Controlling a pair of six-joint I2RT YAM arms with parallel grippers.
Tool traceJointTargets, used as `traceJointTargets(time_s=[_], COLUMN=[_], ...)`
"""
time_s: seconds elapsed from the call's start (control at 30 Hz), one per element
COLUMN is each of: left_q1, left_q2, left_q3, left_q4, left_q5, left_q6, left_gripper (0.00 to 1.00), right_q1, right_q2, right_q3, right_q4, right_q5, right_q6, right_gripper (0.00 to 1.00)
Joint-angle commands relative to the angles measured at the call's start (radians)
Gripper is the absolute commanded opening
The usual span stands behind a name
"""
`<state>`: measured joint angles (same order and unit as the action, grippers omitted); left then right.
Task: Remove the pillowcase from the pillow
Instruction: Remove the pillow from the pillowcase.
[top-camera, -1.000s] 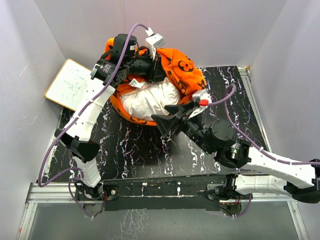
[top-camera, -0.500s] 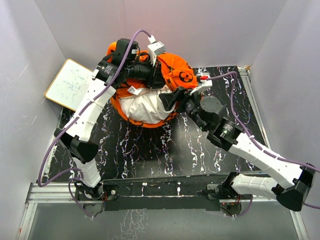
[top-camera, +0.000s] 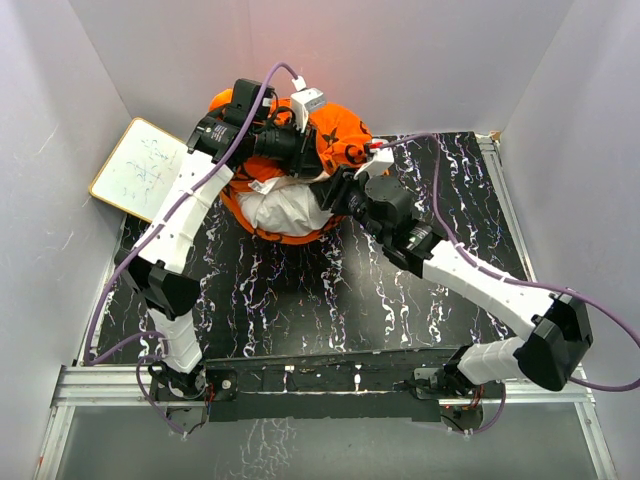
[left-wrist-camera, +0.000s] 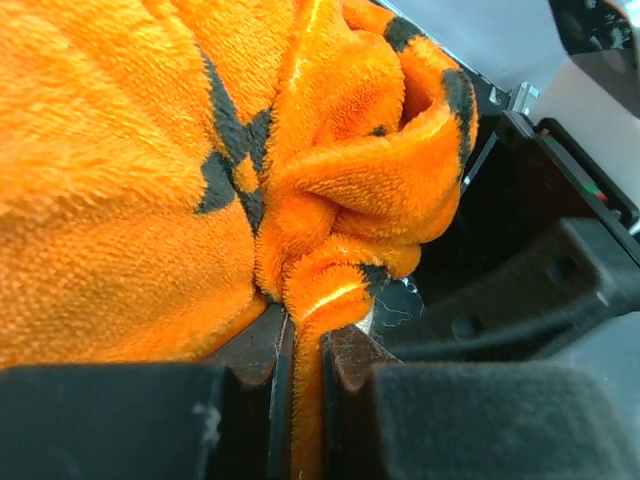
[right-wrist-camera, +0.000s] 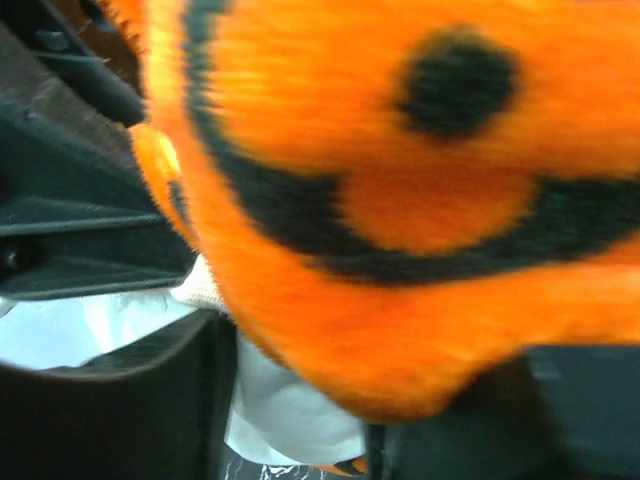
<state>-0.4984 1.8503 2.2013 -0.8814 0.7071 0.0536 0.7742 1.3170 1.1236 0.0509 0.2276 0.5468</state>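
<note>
the bright orange plush pillowcase (top-camera: 340, 140) with black flower and circle motifs sits bunched at the far end of the black, white-veined marbled table (top-camera: 290, 300), close to the back wall. the plump plain white pillow (top-camera: 285, 212) bulges out of its near side, with orange fabric wrapped around its far and left edges.

the left gripper (top-camera: 312, 150) reaches in from the left over the top of the bundle. in the left wrist view its two dark fingers (left-wrist-camera: 150, 420) are pressed together on a narrow fold of the pillowcase (left-wrist-camera: 130, 150), which puckers into tight creases just above the pinch.

the right gripper (top-camera: 325, 193) comes in from the right and lies against the bundle where white meets orange, just beside the left one. its own view is blurred: the pillowcase (right-wrist-camera: 400, 200) fills the space between its fingers (right-wrist-camera: 130, 400), and a patch of pillow (right-wrist-camera: 280, 415) shows below. the fabric seems to lie between the jaws, but i cannot tell whether they are clamped on it or standing apart.

a flat white board with a tan frame (top-camera: 135, 165) leans at the left wall, apart from the bundle.
</note>
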Motion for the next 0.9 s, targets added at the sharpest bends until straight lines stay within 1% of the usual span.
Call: traceJointTargets(time_s=[0.0, 0.03, 0.13, 0.23, 0.33, 0.37, 0.43, 0.47, 0.53, 0.57, 0.6, 0.67, 0.8, 0.87], left_q1=[-0.015, -0.015, -0.015, -0.017, -0.047, -0.071, -0.143, -0.177, -0.237, -0.254, -0.261, -0.264, -0.261, -0.248], left_q2=[-0.034, -0.039, -0.053, -0.077, -0.127, -0.145, -0.187, -0.214, -0.268, -0.287, -0.301, -0.313, -0.328, -0.346], left_q3=[-0.01, -0.019, -0.017, -0.031, -0.076, -0.097, -0.165, -0.213, -0.325, -0.374, -0.417, -0.449, -0.468, -0.483], left_q4=[-0.046, -0.046, -0.036, 0.031, 0.165, 0.208, 0.282, 0.327, 0.416, 0.451, 0.471, 0.495, 0.46, 0.436], left_q5=[0.084, 0.087, 0.072, 0.005, -0.125, -0.175, -0.285, -0.33, -0.424, -0.457, -0.479, -0.523, -0.617, -0.613], left_q6=[-0.017, -0.018, -0.018, 0.005, 0.08, 0.135, 0.302, 0.387, 0.554, 0.623, 0.692, 0.754, 0.854, 0.885], left_gripper=[0.0, 0.0, 0.0, 0.0, 0.0, 0.06, 0.1, 0.16, 0.53, 0.63, 0.69, 0.74, 0.75, 0.75], right_q1=[0.002, 0.002, 0.003, 0.003, 0.003, 0.002, 0.003, 0.003, 0.002, 0.003, 0.003, 0.003, 0.001, -0.002], right_q2=[0.012, 0.005, -0.035, -0.067, -0.069, -0.067, -0.061, -0.06, -0.067, -0.072, -0.079, -0.097, -0.139, -0.152], right_q3=[0.006, -0.015, -0.086, -0.135, -0.137, -0.133, -0.122, -0.116, -0.11, -0.11, -0.11, -0.117, -0.132, -0.14], right_q4=[0.187, 0.21, 0.293, 0.389, 0.429, 0.437, 0.449, 0.449, 0.451, 0.452, 0.451, 0.45, 0.433, 0.433], right_q5=[-0.026, -0.019, -0.012, -0.065, -0.155, -0.186, -0.242, -0.259, -0.273, -0.275, -0.276, -0.279, -0.278, -0.285], right_q6=[0.021, 0.025, 0.026, -0.003, -0.03, -0.035, -0.044, -0.045, -0.05, -0.056, -0.061, -0.07, -0.083, -0.085], right_gripper=[0.35, 0.25, 0.09, 0.08, 0.08, 0.08, 0.08, 0.08, 0.08, 0.08, 0.08, 0.08, 0.08, 0.08])
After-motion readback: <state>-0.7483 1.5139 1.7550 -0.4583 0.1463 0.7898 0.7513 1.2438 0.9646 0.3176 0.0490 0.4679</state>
